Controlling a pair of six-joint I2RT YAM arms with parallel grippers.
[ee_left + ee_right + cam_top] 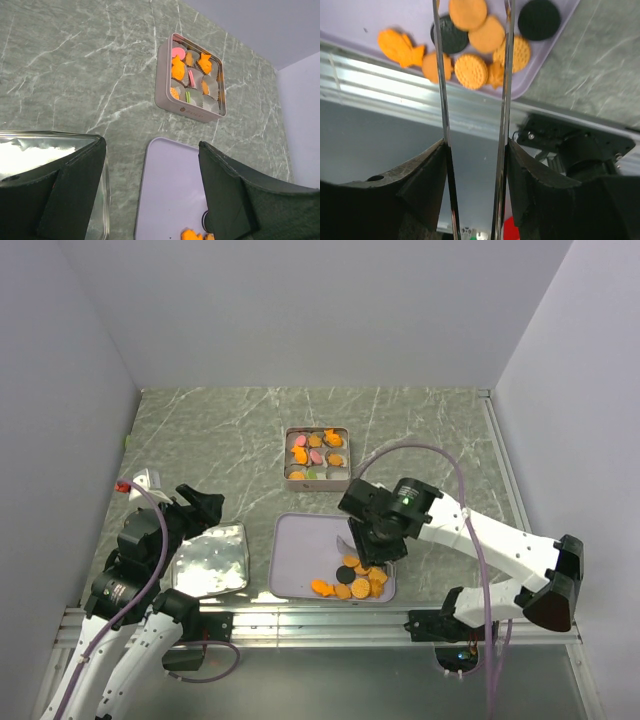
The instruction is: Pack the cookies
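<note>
The right gripper (475, 170) is squeezing metal tongs (441, 100), their blades straddling the cookies (471, 71) heaped in the tray's (350, 20) near corner. The left gripper (150, 190) is hovering well aside, jaws spread.

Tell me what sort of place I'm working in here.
Likely a lab test cell, not a kitchen: plain white walls box in a marble-patterned table, an aluminium rail lines its near edge, and the right gripper holds metal tongs over a tray of cookies.
</note>
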